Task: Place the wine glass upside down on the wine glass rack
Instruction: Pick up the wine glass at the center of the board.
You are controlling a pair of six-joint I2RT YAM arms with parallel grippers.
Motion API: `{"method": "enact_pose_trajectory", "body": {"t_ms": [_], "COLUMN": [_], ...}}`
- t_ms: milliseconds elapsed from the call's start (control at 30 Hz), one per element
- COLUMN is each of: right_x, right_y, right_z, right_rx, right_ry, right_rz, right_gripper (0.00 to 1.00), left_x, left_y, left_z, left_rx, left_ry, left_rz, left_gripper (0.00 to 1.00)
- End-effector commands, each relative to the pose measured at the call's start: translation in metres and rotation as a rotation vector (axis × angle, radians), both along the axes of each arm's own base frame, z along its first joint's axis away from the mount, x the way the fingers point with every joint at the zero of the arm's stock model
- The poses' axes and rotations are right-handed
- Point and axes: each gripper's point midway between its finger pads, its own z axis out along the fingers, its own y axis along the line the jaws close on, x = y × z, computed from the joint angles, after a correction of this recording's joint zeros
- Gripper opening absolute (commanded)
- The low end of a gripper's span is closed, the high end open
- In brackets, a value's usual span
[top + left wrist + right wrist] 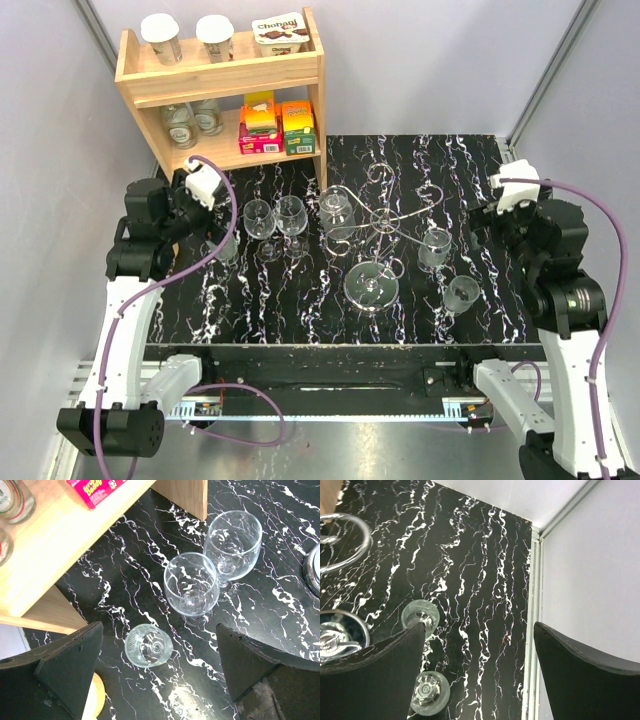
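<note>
Arms folded at the sides, left gripper (159, 627) spread wide above a small glass (148, 645), right gripper (480, 626) gaping, empty.

— What do the arms look like?
— The left arm (128, 320) and the right arm (575, 370) have white links, black joints and a white block (205, 183) at each wrist.
— Cables?
— A purple cable (228, 225) loops along each arm. The fingers (67, 667) are matte black wedges.

In the left wrist view, the wine glass rack (314, 570) is cut off at the right edge.
</note>
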Motion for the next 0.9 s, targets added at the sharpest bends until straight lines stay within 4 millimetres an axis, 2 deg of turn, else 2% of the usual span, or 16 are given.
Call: {"method": "enact_pose_trajectory", "body": {"t_ms": [0,167,233,333,400,500,667,867], "right_x": [0.028,0.062,0.076,0.094,0.1,0.1,0.096,0.094], "right_y": [-0.014,-0.031,-0.043,-0.039,-0.029,-0.018,-0.008,0.01], "right_z": [0.008,-0.024,-0.044,-0.077,-0.096,-0.12,-0.15,-0.195], "right_rx": [0.087,0.223,0.298,0.347,0.384,0.432,0.456,0.392], "right_ry": [-0.026,0.075,0.134,0.222,0.271,0.347,0.423,0.536], "right_rz": [-0.123,-0.157,-0.158,-0.11,-0.055,-0.012,0.021,0.044], "right_gripper": [0.95,0.94,0.93,0.9,0.85,0.79,0.75,0.71], "left_x": [0.003,0.003,0.003,0.004,0.004,0.005,0.007,0.009], "left_y": [0.001,0.0,0.0,0.001,0.002,0.002,-0.001,-0.004], "left_z": [0.041,0.045,0.045,0.042,0.041,0.041,0.041,0.041], "left_rx": [-0.023,-0.016,-0.011,-0.004,0.001,0.001,-0.01,-0.026], "left_ry": [-0.106,-0.115,-0.117,-0.109,-0.11,-0.107,-0.1,-0.09], "left_rz": [0.012,0.003,-0.001,0.0,0.002,0.002,-0.006,-0.021], "left_gripper": [0.99,0.99,0.99,0.99,0.99,0.99,0.99,0.99]}}
